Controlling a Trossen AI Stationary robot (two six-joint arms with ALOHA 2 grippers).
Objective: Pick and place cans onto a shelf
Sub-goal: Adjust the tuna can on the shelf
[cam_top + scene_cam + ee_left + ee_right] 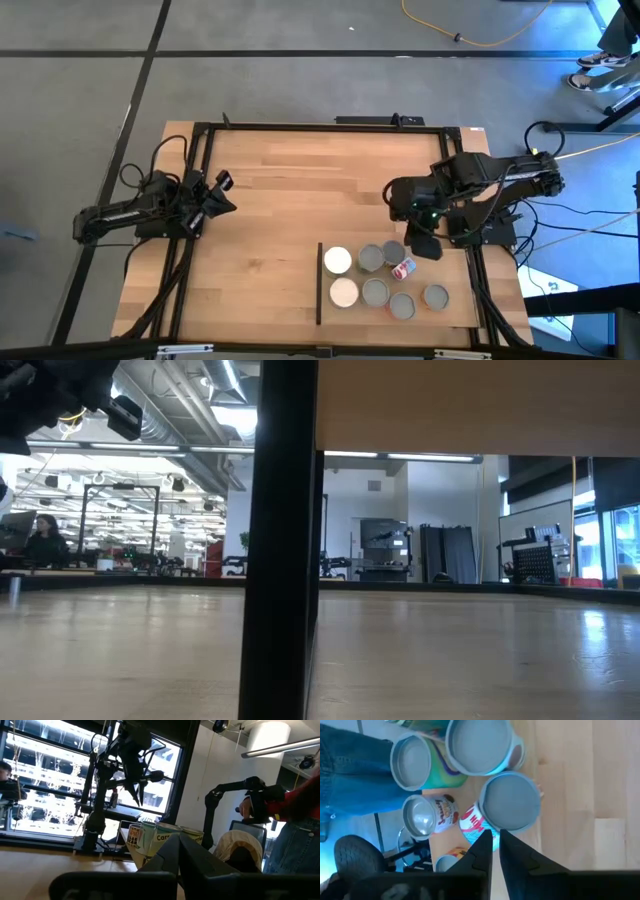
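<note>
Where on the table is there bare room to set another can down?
Bare wood fills the tabletop between the left gripper and the right gripper, left of the dark strip. It is crowded right of that strip, where the cans cluster on the shelf.

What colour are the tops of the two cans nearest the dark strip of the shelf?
White, on both cans; the high view shows it best.
</note>
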